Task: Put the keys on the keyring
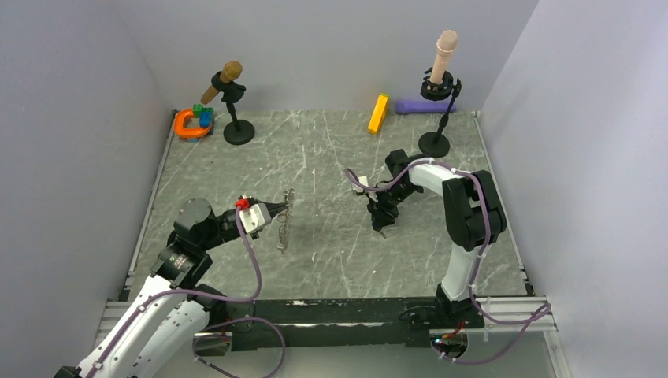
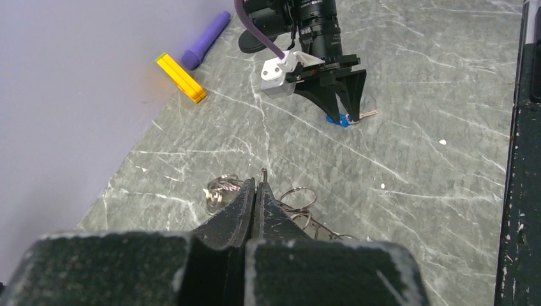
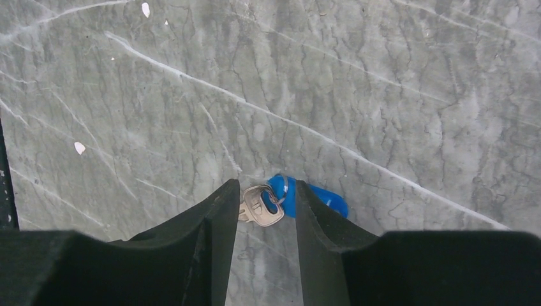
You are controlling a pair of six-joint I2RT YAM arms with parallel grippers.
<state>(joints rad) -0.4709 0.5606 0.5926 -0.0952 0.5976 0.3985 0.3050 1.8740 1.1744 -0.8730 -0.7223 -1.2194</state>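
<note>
The keyring (image 1: 285,222), a chain of thin grey metal rings, hangs from my left gripper (image 1: 277,209) above the table's left middle. In the left wrist view that gripper (image 2: 256,185) is shut on one ring, with other rings (image 2: 296,195) spilling to both sides. One of the keys (image 3: 263,206), silver with a blue tag (image 3: 319,199), lies on the table right of centre. My right gripper (image 3: 266,189) points down over it, one finger against the silver part and the other against the blue tag. The left wrist view shows the same key (image 2: 343,119) at the right gripper's tips (image 2: 348,113).
A yellow block (image 1: 378,113) and a purple cylinder (image 1: 417,106) lie at the back wall. An orange C-shaped toy (image 1: 187,124) with coloured pieces sits at the back left. Two black stands (image 1: 239,130) (image 1: 434,142) hold upright handles near the back.
</note>
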